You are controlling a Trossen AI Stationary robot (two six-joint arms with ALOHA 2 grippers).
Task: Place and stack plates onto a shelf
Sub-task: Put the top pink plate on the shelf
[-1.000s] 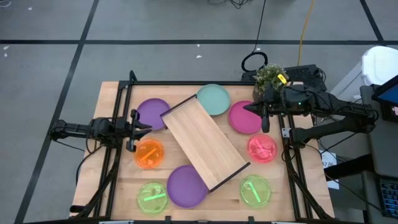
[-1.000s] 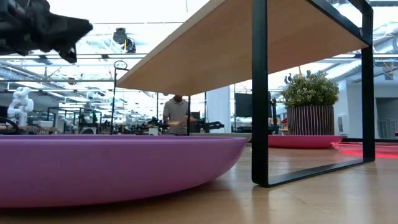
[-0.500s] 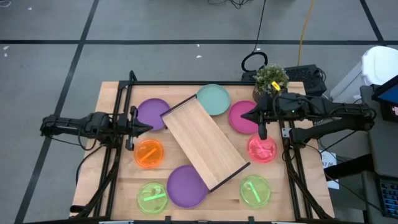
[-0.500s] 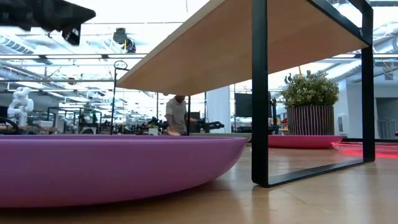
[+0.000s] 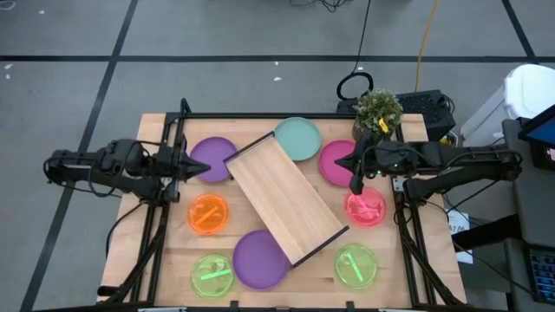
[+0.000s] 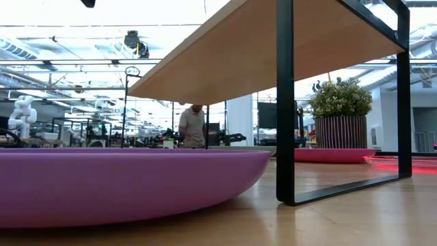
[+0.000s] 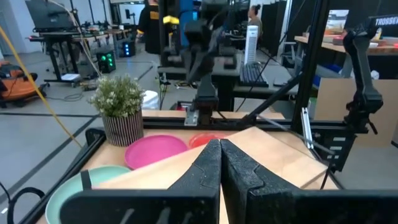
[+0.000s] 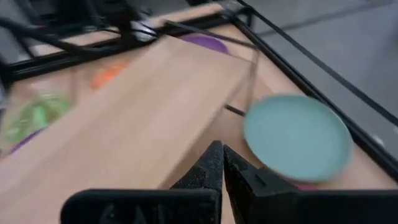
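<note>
The shelf [image 5: 286, 198] stands askew at the table's middle on its black frame [image 6: 285, 102]. Around it lie a purple plate [image 5: 212, 158], a teal plate [image 5: 298, 139], a magenta plate [image 5: 336, 165], a red plate [image 5: 365, 208], an orange plate [image 5: 208, 213], a second purple plate [image 5: 260, 258] and two green plates [image 5: 212, 274] [image 5: 355, 265]. My left gripper [image 5: 206, 166] is shut and empty above the far purple plate's left part. My right gripper [image 5: 341, 162] is shut and empty above the magenta plate. Each wrist view shows its fingers closed together [image 7: 220, 168] [image 8: 222, 165].
A potted plant [image 5: 378, 111] stands at the table's far right corner, just behind the magenta plate. A black rail frame [image 5: 260, 115] runs along the far edge and both sides. In the low view a person [image 6: 194, 126] stands in the room beyond the table.
My left gripper has risen, leaving the top of the low view, and drifted a little toward the far edge over the purple plate. My right gripper has gone slightly toward the near edge and come lower, staying over the magenta plate. No plate has moved.
</note>
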